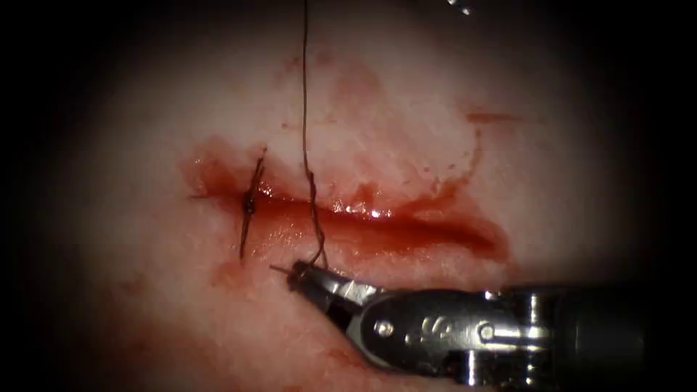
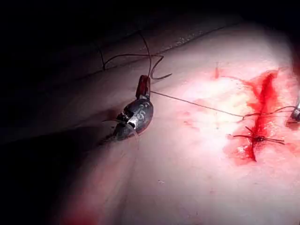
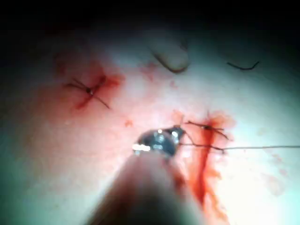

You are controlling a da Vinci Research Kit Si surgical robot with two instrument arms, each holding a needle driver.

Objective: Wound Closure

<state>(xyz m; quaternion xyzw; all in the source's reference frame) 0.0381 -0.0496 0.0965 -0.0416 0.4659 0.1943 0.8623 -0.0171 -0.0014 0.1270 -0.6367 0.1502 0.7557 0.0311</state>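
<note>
endoscope close overhead, wrist views perhaps farther; shared cut point(image 1: 377, 225)

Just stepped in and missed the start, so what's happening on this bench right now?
Suture practice on a pale slab of pork tissue with a long red cut. The right arm's needle driver, below the cut, has its fingers shut on the thin dark thread, which twists across the cut and runs straight up. In the left wrist view, the left arm's needle driver holds the thread's far stretch, away from the cut. One finished knotted stitch crosses the cut's left end. I can't make out the needle.
</note>
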